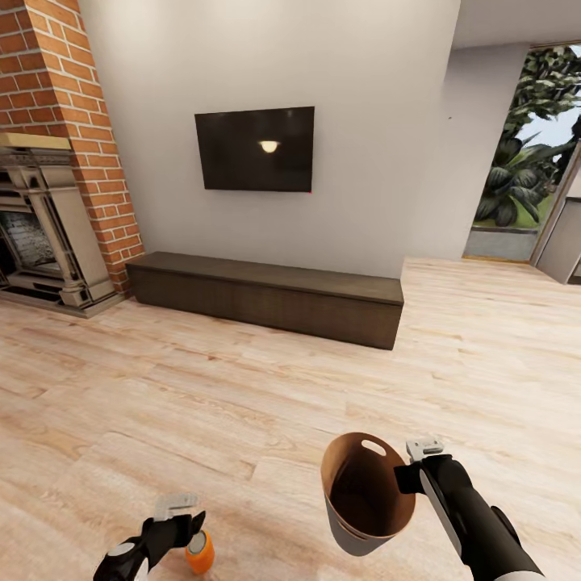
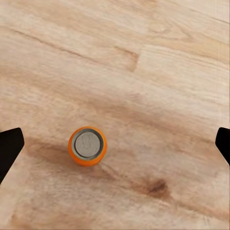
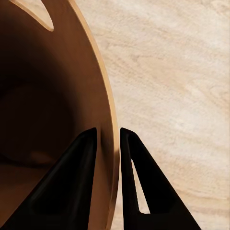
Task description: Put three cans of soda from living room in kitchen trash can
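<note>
An orange-red can of soda [image 1: 199,553] stands upright on the light wood floor, its silvery top facing up [image 2: 87,146]. My left gripper [image 1: 179,523] hovers just above it, open wide; in the left wrist view the can sits between the two black fingertips, off toward one side of the left gripper [image 2: 116,146]. The tan-brown tash can [image 1: 365,494], with an oval hand slot at its rim, hangs tilted above the floor. My right gripper [image 1: 407,474] is shut on its rim, one finger inside and one outside the wall [image 3: 108,136]. The bin's [image 3: 48,96] dark inside looks empty.
A low dark wooden bench [image 1: 266,297] runs along the pale wall under a black TV [image 1: 255,148]. A brick fireplace [image 1: 48,202] stands at far left. A doorway onto greenery [image 1: 524,161] opens at far right. Plank floor stretches between me and the bench.
</note>
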